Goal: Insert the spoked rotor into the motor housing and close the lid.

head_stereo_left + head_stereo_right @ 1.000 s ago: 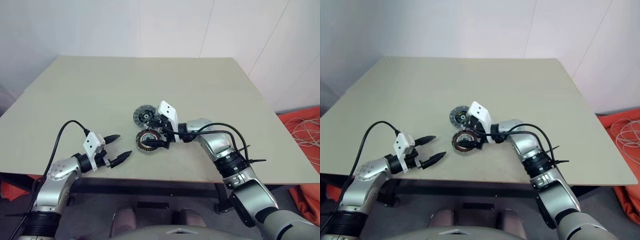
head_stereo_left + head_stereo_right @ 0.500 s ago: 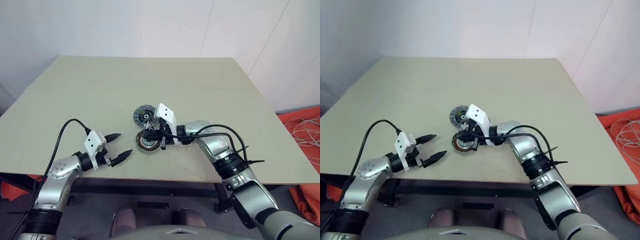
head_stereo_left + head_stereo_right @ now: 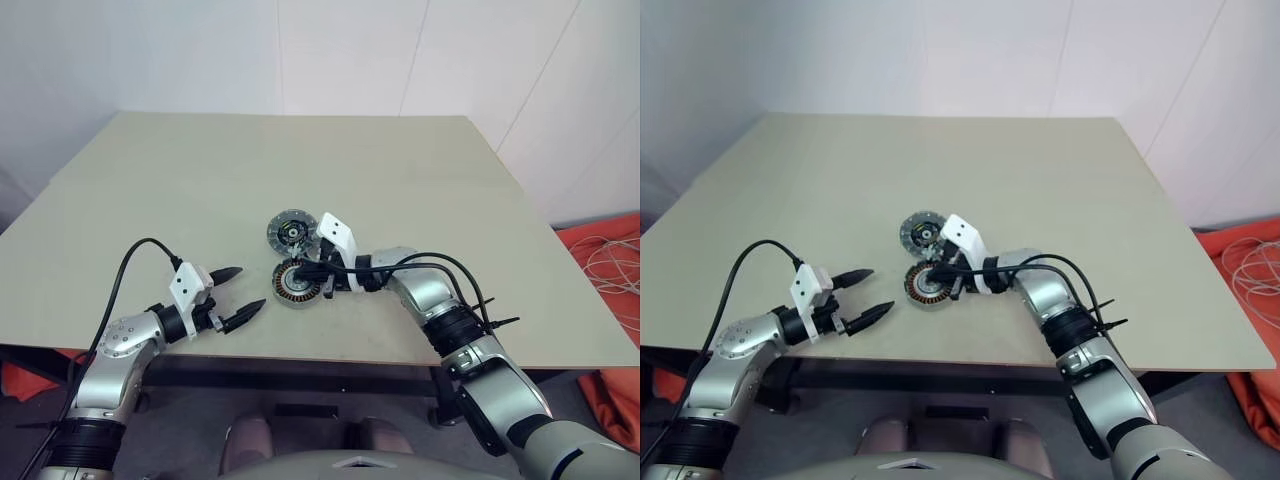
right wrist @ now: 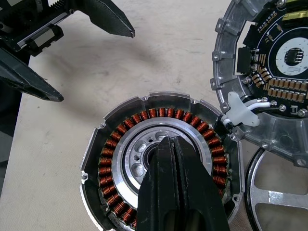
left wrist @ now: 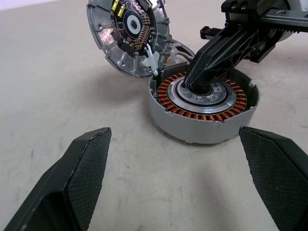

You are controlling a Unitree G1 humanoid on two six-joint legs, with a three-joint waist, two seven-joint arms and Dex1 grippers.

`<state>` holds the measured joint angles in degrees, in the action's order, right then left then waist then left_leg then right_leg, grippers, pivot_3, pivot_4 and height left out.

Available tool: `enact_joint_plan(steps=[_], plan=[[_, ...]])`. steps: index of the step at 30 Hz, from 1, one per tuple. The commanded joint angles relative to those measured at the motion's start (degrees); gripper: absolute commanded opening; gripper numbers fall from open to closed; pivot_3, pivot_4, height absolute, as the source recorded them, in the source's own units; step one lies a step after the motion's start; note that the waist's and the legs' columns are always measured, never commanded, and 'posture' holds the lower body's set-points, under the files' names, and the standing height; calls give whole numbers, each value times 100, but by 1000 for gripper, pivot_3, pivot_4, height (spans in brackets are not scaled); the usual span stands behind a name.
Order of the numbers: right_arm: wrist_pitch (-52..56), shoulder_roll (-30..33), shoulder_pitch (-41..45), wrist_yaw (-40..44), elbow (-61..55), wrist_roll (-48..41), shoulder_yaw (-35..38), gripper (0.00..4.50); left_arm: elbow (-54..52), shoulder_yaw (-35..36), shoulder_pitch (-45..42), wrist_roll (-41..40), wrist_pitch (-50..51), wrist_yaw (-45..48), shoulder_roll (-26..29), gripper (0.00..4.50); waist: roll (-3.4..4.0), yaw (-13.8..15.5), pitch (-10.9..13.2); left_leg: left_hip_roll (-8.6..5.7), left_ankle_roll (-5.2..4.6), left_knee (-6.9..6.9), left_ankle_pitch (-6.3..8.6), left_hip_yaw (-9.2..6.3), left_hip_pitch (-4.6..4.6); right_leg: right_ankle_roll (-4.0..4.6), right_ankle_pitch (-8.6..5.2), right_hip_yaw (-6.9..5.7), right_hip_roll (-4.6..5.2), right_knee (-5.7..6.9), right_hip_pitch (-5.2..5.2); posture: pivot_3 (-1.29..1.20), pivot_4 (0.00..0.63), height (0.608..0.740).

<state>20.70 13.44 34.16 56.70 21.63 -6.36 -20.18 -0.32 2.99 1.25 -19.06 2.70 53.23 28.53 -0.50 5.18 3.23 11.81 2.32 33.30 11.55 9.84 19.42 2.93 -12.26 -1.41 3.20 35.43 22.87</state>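
My right arm reaches across in front of me toward the left, wrist tipped down, and its right claw (image 4: 175, 144) has its two black fingers pressed together with nothing between them. The joined tips sit in the centre bore of the motor housing (image 5: 204, 108), as I see in both wrist views.

My left arm is bent at my near left, forearm low over the front edge of the tabletop (image 3: 150, 190). The left claw (image 3: 234, 295) points toward the housing with its fingers spread wide and empty, well apart from the parts.

The motor housing (image 3: 297, 283) lies flat on the tabletop, open side up. Inside it I see the ring of copper windings around a silver-grey hub with small holes, and the right claw's tips in the middle.

The lid (image 5: 129, 33) is just beyond the housing, touching its rim and tilted up against it, its dark face with yellow and white bits turned toward the left wrist camera. A white clip with thin wires joins it to the housing wall.

The spoked rotor (image 4: 269, 192) lies on the tabletop just beside the housing, partly under the lid's edge; I see part of its rim and broad silver spokes.
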Motion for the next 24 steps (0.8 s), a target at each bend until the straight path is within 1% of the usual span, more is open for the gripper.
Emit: enact_joint_plan(steps=[1,9,11,13,15,19,22,23,24], plan=[[90,57,-150,90,-33,-91,103,16,-112,29,-40,-26,-91,-30,5,4500,0,3,0,0,0,0,0,0,-3,0,0,0,0,0,-3,0,0,740],[486,-181,42,4,-668,-777,689,16,-102,7,-54,-17,-84,-24,-2,4500,2,8,1,1,2,0,-1,0,-9,-10,-6,0,-1,1,-6,0,0,740],[536,-220,86,-49,-713,-827,761,16,-98,0,-66,-15,-81,-27,-6,4500,1,9,1,2,2,-1,-1,0,-7,-2,-1,0,-1,0,-4,0,0,740],[510,-201,88,-55,-677,-740,692,16,-94,-4,-72,-16,-83,-29,-6,4500,1,6,1,1,2,-1,-1,0,-5,-1,-1,0,-1,0,-2,0,0,740],[394,-109,55,-40,-558,-496,470,16,-92,-7,-76,-17,-87,-34,-5,4500,2,6,1,1,2,-2,-1,0,-5,-1,-1,0,-1,-1,-2,0,0,740],[81,312,-146,127,-202,246,-280,16,-114,-14,-66,-12,-86,-60,-16,4500,0,15,0,0,2,-2,-1,0,-1,-1,-1,0,0,-2,0,0,0,740],[40,340,-189,83,-91,271,-294,16,-137,-18,-56,-20,-66,-81,-16,4500,5,5,-4,0,1,-2,-1,3,-14,-9,-6,3,0,-1,-12,0,0,740],[52,321,-188,81,-109,217,-248,16,-139,-18,-56,-21,-62,-85,-15,4500,5,4,-4,1,2,-2,-1,2,-23,-30,-18,3,0,0,-20,0,0,740],[82,268,-171,55,-160,113,-147,16,-138,-19,-60,-21,-60,-87,-13,4500,5,4,-4,1,2,-2,-1,2,-30,-32,-19,3,0,0,-25,0,0,740]])
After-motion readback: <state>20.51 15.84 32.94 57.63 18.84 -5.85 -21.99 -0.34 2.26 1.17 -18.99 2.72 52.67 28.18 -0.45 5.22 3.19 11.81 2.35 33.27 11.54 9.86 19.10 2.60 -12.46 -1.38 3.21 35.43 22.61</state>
